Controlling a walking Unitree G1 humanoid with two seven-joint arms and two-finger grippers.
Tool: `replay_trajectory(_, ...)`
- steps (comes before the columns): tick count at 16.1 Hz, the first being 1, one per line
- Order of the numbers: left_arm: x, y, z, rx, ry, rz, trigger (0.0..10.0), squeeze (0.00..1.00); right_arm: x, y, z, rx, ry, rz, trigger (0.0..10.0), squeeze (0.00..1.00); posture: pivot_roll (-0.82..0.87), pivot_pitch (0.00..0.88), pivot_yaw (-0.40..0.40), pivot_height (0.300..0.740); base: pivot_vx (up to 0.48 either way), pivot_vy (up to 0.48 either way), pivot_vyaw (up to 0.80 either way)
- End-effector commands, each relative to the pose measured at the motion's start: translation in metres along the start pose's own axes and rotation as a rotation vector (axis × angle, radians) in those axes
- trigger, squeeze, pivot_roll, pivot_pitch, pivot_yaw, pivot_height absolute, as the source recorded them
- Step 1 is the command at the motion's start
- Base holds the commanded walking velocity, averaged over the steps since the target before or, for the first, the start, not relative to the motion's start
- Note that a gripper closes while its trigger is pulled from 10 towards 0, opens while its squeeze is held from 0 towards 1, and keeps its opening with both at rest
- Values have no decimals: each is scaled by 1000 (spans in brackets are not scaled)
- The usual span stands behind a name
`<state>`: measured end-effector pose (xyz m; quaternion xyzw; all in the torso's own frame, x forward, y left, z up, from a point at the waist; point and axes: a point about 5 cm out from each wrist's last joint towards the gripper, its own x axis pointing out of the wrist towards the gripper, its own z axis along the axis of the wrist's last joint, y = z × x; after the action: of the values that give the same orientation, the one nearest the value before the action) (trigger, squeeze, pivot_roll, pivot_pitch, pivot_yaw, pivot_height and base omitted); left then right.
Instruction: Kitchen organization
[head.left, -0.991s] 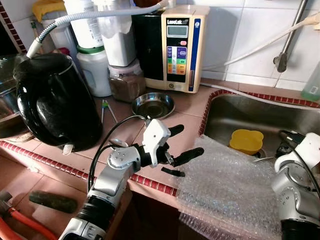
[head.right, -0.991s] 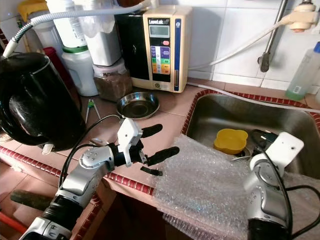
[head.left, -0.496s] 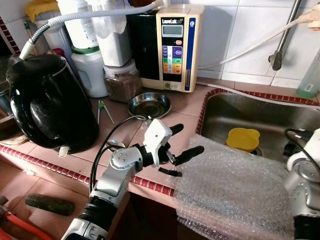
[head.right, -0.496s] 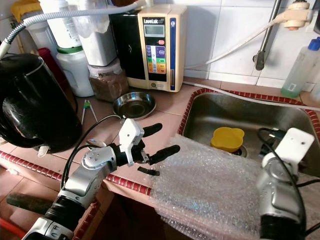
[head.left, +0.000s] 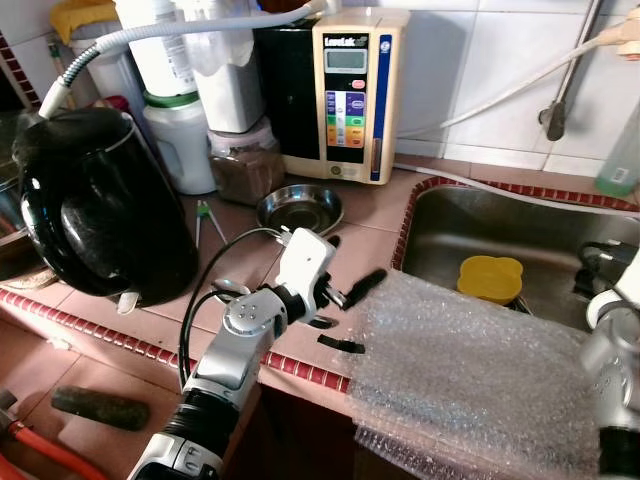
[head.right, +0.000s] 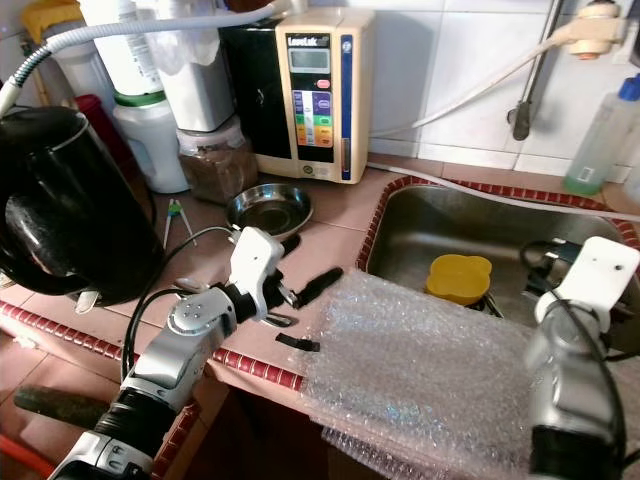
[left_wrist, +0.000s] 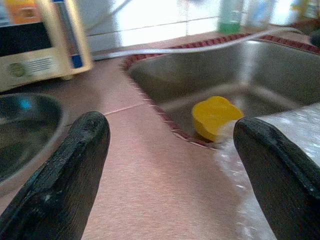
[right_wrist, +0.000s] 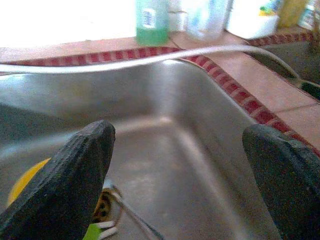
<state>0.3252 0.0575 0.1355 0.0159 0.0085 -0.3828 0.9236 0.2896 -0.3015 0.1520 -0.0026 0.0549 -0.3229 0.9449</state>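
Currently the left gripper (head.left: 340, 283) is held w/ fingers spread wide, nothing between them, low over the pink counter (head.left: 255, 265) just beside the bubble wrap (head.left: 470, 375), which is draped over the counter edge and sink (head.left: 480, 235) rim. Right gripper (right_wrist: 177, 165) is seen over the sink, spread wide too; yellow cup (head.left: 490, 278) lies in the basin.

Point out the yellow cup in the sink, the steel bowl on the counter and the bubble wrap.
Yellow cup (head.left: 490, 279), left eye view, middle of its top.
Steel bowl (head.left: 299, 209), left eye view, inside of the bowl.
Bubble wrap (head.right: 420, 365), right eye view, middle of the sheet.
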Motion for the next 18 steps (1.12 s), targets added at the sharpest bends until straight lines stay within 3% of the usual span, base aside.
replay_trajectory(1, 0, 10, 15, -6, -38, 62, 10000, 1000, -9, 6, 6, 1, -30, 22, 10000, 1000, -35, 0, 88, 740, 0, 0, 0)
replay_trajectory(2, -1, 14, 18, -29, -47, 97, 10000, 0, -17, 9, 6, -12, -42, 43, 10000, 1000, -35, 0, 88, 740, 0, 0, 0)
replay_trajectory(3, -2, 17, 20, -46, -52, 120, 10000, 0, -23, 10, 6, -19, -49, 58, 10000, 1000, -34, 0, 87, 740, 0, 0, 0)
replay_trajectory(4, -2, 19, 22, -59, -57, 136, 10000, 0, -29, 11, 4, -30, -44, 79, 10000, 769, -35, 0, 86, 740, 0, 0, -419)
replay_trajectory(5, -3, 21, 25, -85, -60, 168, 10000, 0, -41, 12, -1, -65, -35, 124, 10000, 0, -39, 0, 85, 740, 0, 0, -725)
replay_trajectory(10, -5, 15, 27, -92, -59, 155, 10000, 0, -56, 6, -7, -86, -19, 151, 10000, 0, -51, 0, 93, 740, 0, 0, -699)
replay_trajectory(18, -7, 17, 24, -78, -27, 139, 10000, 0, -75, 11, -15, -96, 1, 237, 10000, 0, -52, 0, 96, 740, 0, -33, 0)
